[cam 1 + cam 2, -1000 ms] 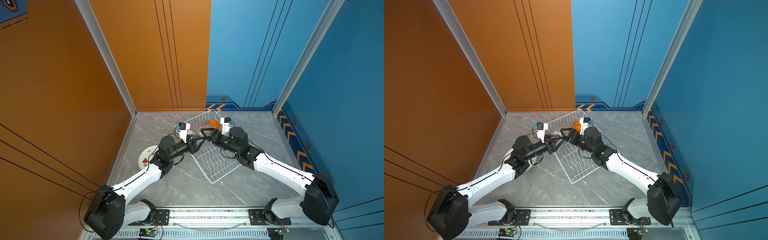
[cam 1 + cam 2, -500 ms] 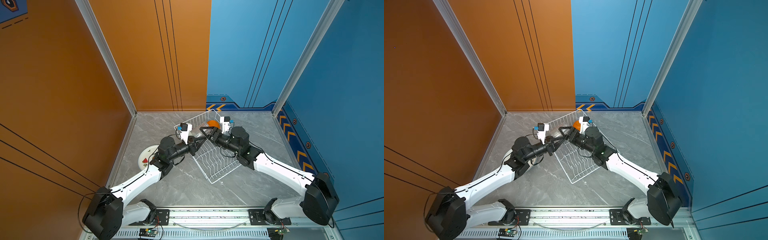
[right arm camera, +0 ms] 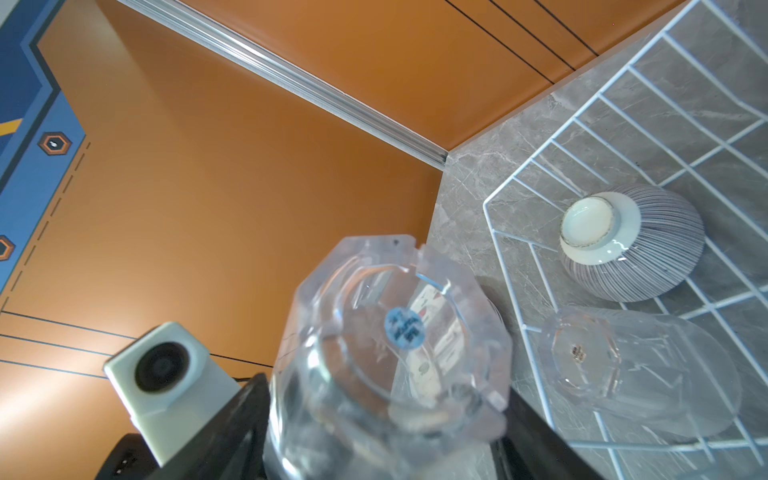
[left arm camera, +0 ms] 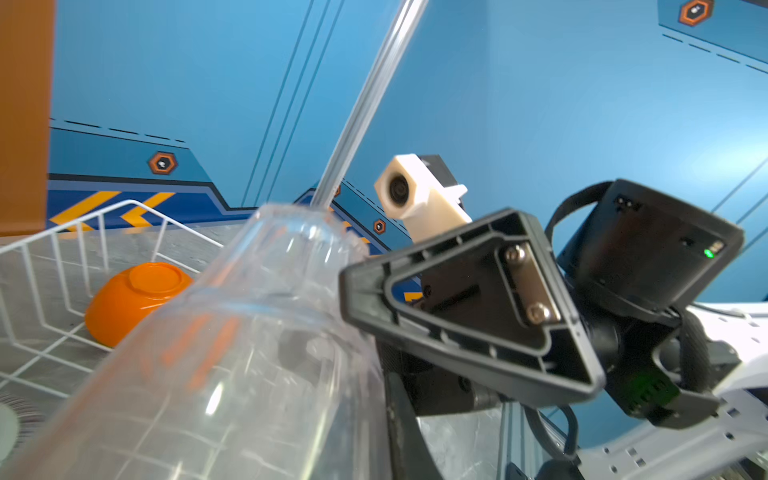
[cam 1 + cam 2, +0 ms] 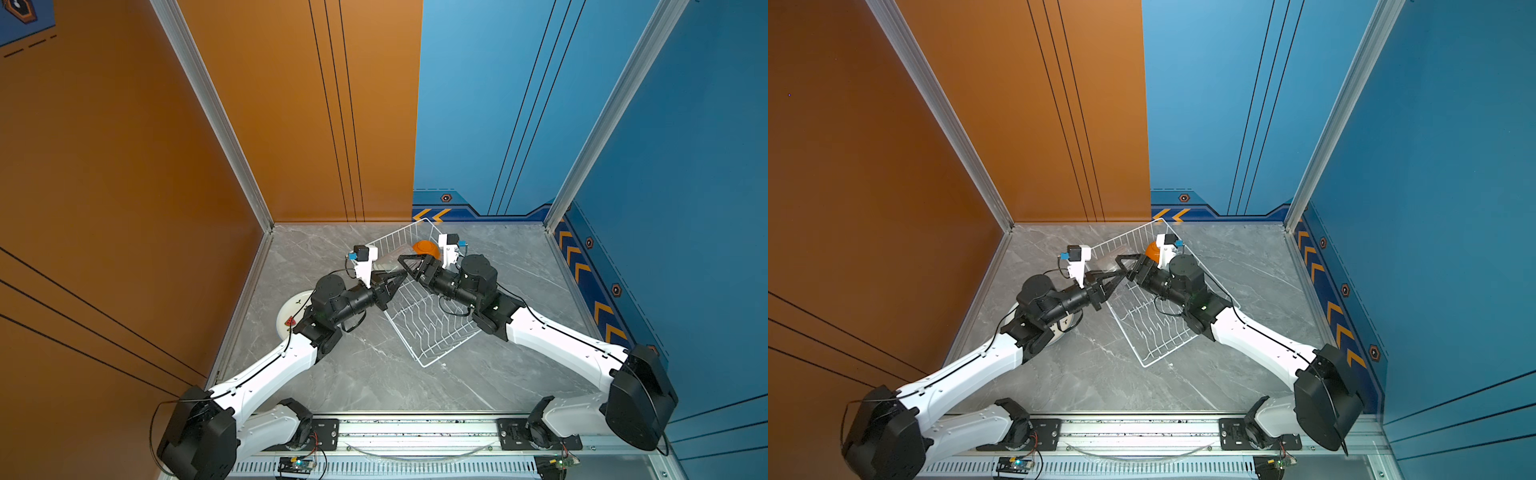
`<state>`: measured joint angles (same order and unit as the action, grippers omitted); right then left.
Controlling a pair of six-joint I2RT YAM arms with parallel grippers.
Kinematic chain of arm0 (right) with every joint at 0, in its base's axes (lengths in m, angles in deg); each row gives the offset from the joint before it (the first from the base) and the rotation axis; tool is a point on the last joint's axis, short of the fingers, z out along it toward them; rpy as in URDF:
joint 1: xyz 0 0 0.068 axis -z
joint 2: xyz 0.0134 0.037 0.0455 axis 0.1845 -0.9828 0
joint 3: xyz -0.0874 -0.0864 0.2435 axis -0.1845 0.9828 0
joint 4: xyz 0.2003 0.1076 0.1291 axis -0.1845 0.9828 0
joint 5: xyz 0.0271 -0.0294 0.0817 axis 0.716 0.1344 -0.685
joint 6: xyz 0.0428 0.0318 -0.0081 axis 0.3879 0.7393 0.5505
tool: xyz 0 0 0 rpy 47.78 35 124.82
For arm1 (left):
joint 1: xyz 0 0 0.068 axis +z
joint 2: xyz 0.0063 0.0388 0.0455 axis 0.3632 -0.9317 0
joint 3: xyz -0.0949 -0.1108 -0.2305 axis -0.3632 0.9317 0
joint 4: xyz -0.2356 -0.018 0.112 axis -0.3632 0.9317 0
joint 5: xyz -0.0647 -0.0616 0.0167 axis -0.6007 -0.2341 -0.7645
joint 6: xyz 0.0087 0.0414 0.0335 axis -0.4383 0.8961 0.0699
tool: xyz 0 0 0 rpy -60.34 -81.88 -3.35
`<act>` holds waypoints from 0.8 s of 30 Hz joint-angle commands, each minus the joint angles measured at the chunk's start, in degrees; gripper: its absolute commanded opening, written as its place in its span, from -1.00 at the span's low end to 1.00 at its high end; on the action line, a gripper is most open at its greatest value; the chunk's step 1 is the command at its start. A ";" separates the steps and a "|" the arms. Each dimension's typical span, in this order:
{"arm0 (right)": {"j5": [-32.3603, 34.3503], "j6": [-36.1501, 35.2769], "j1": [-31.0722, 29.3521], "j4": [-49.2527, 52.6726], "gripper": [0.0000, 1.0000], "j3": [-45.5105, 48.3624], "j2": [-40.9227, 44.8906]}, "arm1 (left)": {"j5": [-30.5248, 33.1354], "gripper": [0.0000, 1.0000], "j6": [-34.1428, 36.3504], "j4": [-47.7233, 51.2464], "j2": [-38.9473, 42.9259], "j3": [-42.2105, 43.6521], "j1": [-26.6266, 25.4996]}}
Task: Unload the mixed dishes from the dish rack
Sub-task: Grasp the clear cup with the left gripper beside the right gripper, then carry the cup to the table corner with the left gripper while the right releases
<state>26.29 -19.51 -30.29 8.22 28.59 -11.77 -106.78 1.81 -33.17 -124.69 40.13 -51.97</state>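
In both top views the dish rack (image 5: pixel 432 332) lies slantwise mid-frame on the grey surface (image 5: pixel 374 386). The orange bowl (image 5: pixel 426 248) sits upside down at its upper end, and a watermelon plate (image 5: pixel 289 316) is out of it, flat on the surface at centre left. The left hand (image 5: pixel 399 277) and right hand (image 5: pixel 407 265) meet tip to tip above the rack's upper half (what they share hardly shows from here). In the left wrist view the clear glass (image 4: pixel 249 353) fills the lower left of the frame, hard against the left hand, which is pressed together, seemingly pinching the glass wall. One of the right hand's fingers (image 4: pixel 478 353) lies at its right side. In the right wrist view the glass's faceted base sits at lower centre between that hand's fingers (image 3: pixel 241 419), which stand wide on either side. Whether they press it or only flank it I cannot tell. A second glass (image 3: pixel 636 374) and a striped bowl (image 3: pixel 636 245) lie in the rack at right. The risk, I judge, is the handover. A pinch on a thin, slick wall may let the glass pivot or slip if the right hand lets go early, dropping it onto the second glass.
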 commanded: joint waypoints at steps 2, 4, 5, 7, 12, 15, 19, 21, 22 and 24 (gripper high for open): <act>2.15 -3.15 0.24 0.16 0.76 1.23 1.55 | 7.13 -1.00 0.31 4.51 2.69 -0.21 0.62; 2.24 -3.26 0.25 0.11 0.85 1.41 1.62 | 8.30 -1.00 0.33 5.64 3.41 -0.11 0.62; 2.27 -3.33 0.30 0.07 0.88 1.53 1.64 | 8.81 -1.00 0.33 6.29 3.66 -0.11 0.62; 2.65 -3.40 0.32 0.16 0.91 1.91 1.90 | 10.38 -1.00 0.66 8.67 4.35 -0.59 0.73; 5.63 -4.28 2.25 0.84 0.93 3.99 3.91 | 13.80 -1.00 1.73 16.70 5.86 -2.96 1.56; 8.32 -7.03 2.34 4.48 0.93 3.80 5.25 | 17.07 -1.00 1.96 22.59 7.51 -4.24 1.92; 13.46 -11.90 1.93 11.39 0.93 3.12 7.29 | 23.51 -1.00 3.76 35.26 8.48 -8.56 3.35; 16.10 -14.20 1.66 14.28 0.93 2.92 8.22 | 25.69 -1.00 3.98 41.37 8.37 -10.98 4.97; 17.52 -15.42 1.49 15.67 0.93 2.84 8.56 | 26.31 -1.00 3.86 44.47 8.24 -12.22 6.20; 20.42 -17.80 1.06 18.55 0.94 2.43 9.17 | 27.02 -1.00 3.85 49.96 7.73 -14.57 8.77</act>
<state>40.16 -31.40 -28.57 19.79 32.02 -4.14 -84.57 4.00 5.95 -117.45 29.38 -45.87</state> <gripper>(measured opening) 0.967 0.080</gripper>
